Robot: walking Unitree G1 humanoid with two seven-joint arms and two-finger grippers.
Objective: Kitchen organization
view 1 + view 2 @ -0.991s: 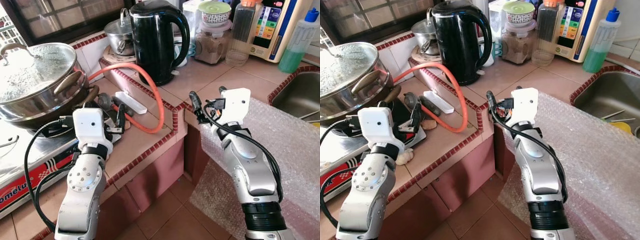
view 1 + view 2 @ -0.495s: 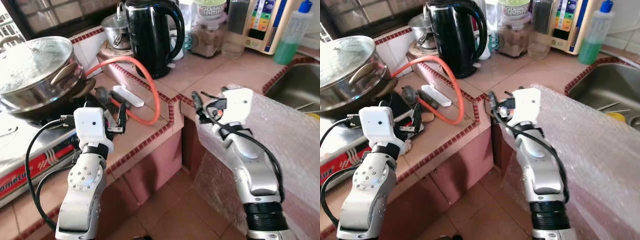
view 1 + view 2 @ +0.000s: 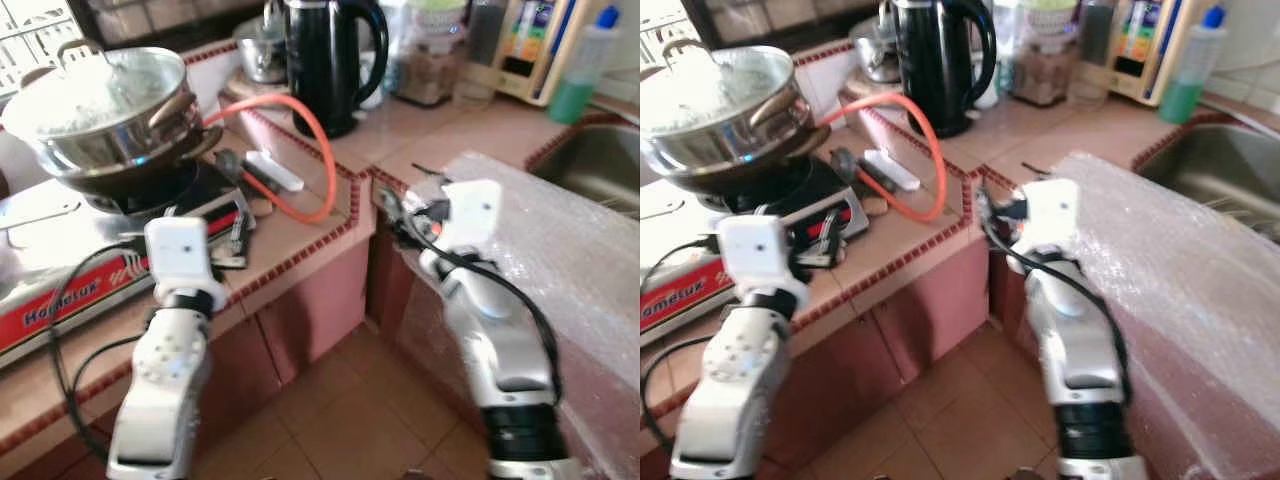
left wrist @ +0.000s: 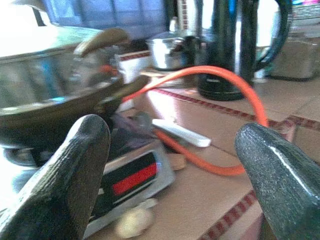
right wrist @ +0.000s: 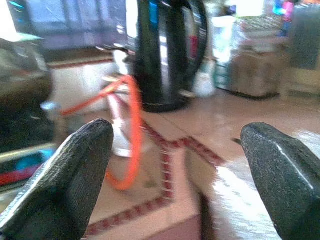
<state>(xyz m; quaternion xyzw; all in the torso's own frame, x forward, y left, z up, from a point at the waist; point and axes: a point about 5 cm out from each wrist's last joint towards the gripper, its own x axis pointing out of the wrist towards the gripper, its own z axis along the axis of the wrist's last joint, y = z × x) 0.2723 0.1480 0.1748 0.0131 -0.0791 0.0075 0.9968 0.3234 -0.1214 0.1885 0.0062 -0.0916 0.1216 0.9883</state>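
Kettle point(image 5: 167, 55) beyond open right jaws.

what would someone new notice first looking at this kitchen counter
Probably the tall black kettle at the back of the tiled counter, with the orange hose looping in front of it. Next, the big steel pot on the stove at the robot's left, and the bubble wrap over the counter at its right.

A black kettle point(image 3: 333, 60) stood on the tiled counter point(image 3: 420, 135), with an orange hose point(image 3: 318, 150) looping in front of it. A lidded steel pot point(image 3: 110, 110) sat on a gas stove point(image 3: 70, 290). Jars point(image 3: 432, 50) and a green bottle point(image 3: 578, 70) lined the back. Bubble wrap point(image 3: 560, 240) covered the counter beside the sink point(image 3: 610, 170).
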